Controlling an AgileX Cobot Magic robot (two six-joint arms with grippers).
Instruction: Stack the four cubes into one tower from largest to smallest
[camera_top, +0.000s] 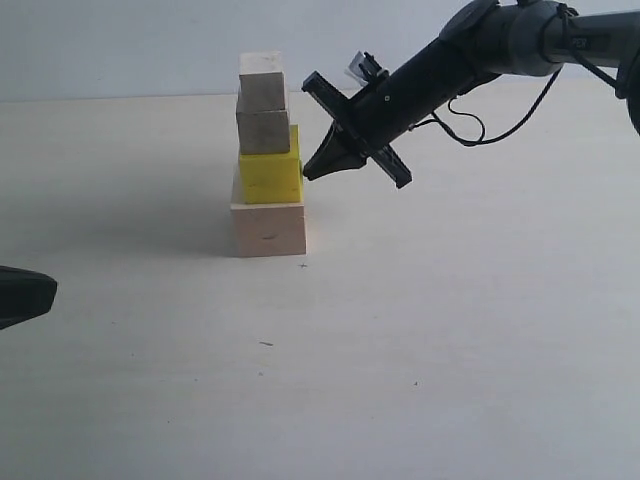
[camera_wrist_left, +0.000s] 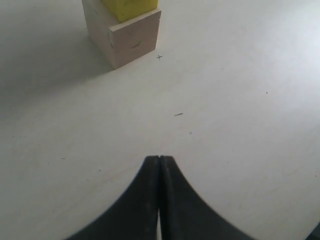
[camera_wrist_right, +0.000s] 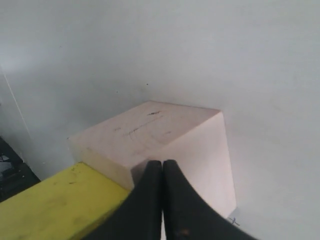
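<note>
The tower stands left of the middle in the exterior view. Its base is the large pale wood cube (camera_top: 268, 228), with the yellow cube (camera_top: 270, 172) on it, then a plain wood cube (camera_top: 263, 125) and a paler small cube (camera_top: 262, 73) on top. My right gripper (camera_top: 306, 175) is shut and empty, its tips at the yellow cube's right side, just above the base cube. The right wrist view shows those tips (camera_wrist_right: 162, 163) over the base cube (camera_wrist_right: 165, 127), beside the yellow cube (camera_wrist_right: 50, 205). My left gripper (camera_wrist_left: 159, 158) is shut and empty, high over the table, well short of the base cube (camera_wrist_left: 127, 37).
The tower stands on a plain white table (camera_top: 450, 350). The right arm (camera_top: 480, 50) slants down from the upper right, with a cable looping under it. The left gripper's dark tip (camera_top: 22, 295) shows at the left edge. A small cross mark (camera_top: 303, 265) lies by the base.
</note>
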